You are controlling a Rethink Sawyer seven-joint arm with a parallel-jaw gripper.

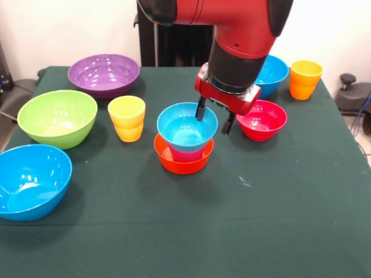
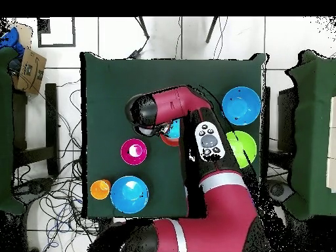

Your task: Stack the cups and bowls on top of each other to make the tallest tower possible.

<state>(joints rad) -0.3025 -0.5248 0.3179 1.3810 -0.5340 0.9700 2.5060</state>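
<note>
Left to right in the front view: the glossy yellow plastic cup [image 1: 127, 117], then mid-table the tower [image 1: 184, 142]: orange bowl, red-pink cup, small light blue bowl on top. The gripper [image 1: 214, 116] straddles that light blue bowl's right rim, one finger inside, one outside; the small red bowl [image 1: 262, 120] sits nearer the right edge.

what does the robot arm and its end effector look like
The arm is glossy red with black joint sections; the overhead view shows a grey button panel on it. The end effector has a red housing and two thin black fingers.
</note>
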